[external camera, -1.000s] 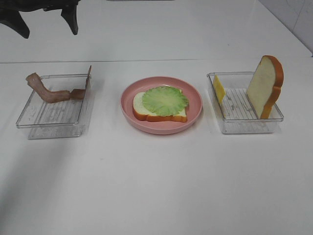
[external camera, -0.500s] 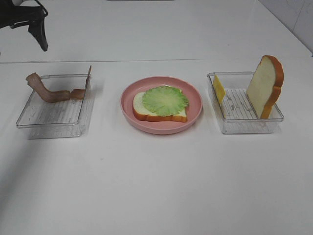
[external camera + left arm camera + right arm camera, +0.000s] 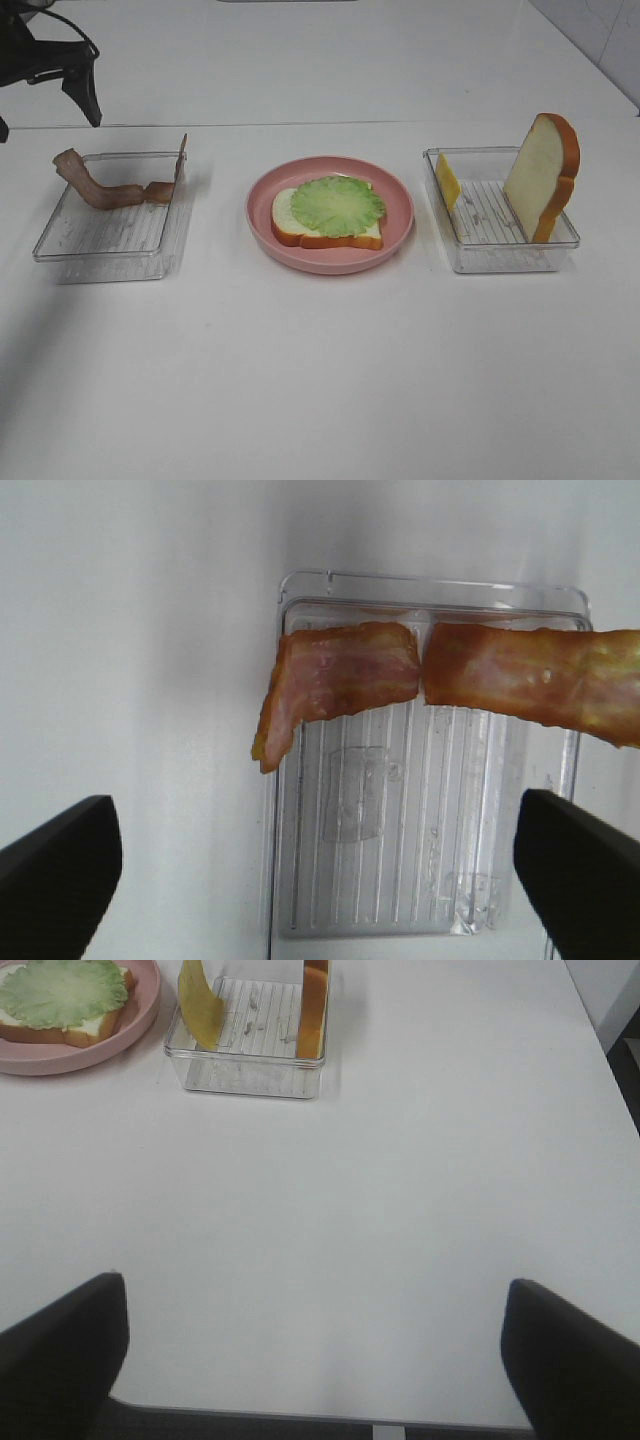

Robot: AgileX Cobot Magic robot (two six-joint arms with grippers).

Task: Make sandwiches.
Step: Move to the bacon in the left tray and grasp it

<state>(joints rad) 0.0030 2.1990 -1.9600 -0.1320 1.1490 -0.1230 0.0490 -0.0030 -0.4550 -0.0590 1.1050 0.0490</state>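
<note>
There are two clear trays: the 9 o'clock tray (image 3: 110, 230) and the 3 o'clock tray (image 3: 490, 225), as counted from the plate (image 3: 398, 215), which is the only one. The bread slices are two: one flat slice (image 3: 283, 212) on the plate and one standing slice (image 3: 540, 170) in the 3 o'clock tray. There is one lettuce (image 3: 338, 205) sheet and one cheese (image 3: 447, 180) piece. The bacon strips are two, a long strip (image 3: 90, 187) and a short strip (image 3: 160, 191), both in the 9 o'clock tray. The grippers are two, the left gripper (image 3: 318, 810) and the right gripper (image 3: 312, 1282), each with two fingers
</note>
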